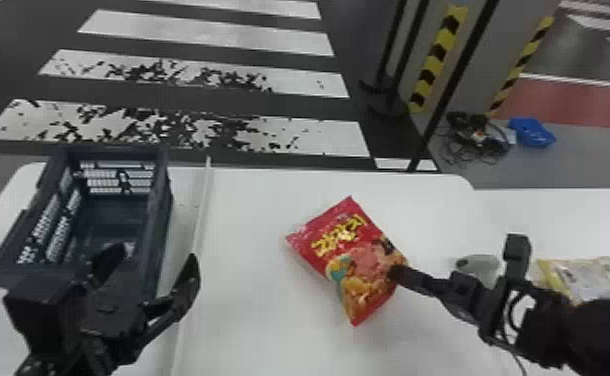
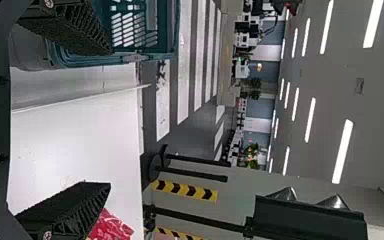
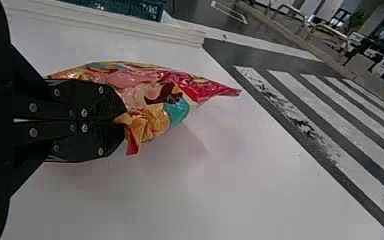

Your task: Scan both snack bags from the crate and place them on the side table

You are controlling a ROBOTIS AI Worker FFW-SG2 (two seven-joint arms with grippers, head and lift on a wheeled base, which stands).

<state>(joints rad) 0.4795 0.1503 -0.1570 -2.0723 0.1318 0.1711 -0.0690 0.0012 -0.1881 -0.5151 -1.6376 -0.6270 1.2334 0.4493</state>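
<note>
Red snack bag [image 1: 339,245]: located over the white table [image 1: 249,200], tilted, between the dark crate [image 1: 163,205] and my right gripper [image 1: 397,275]. I cannot tell whether its underside touches the tabletop. In the right wrist view, my right gripper [image 3: 123,122] has both fingers brought together, clamping the bag's edge near one corner. My left gripper [image 1: 153,260] is positioned at the crate's near end; in the left wrist view, the left gripper [image 2: 110,117] has its fingers spread wide, holding nothing. I cannot tell its height relative to the crate rim. Yellow snack bag [image 1: 589,275]: lying on the side table [image 1: 544,210], partly hidden by my right arm. A grey rounded object [image 1: 481,265] sits between the two bags, partly behind that arm.
</note>
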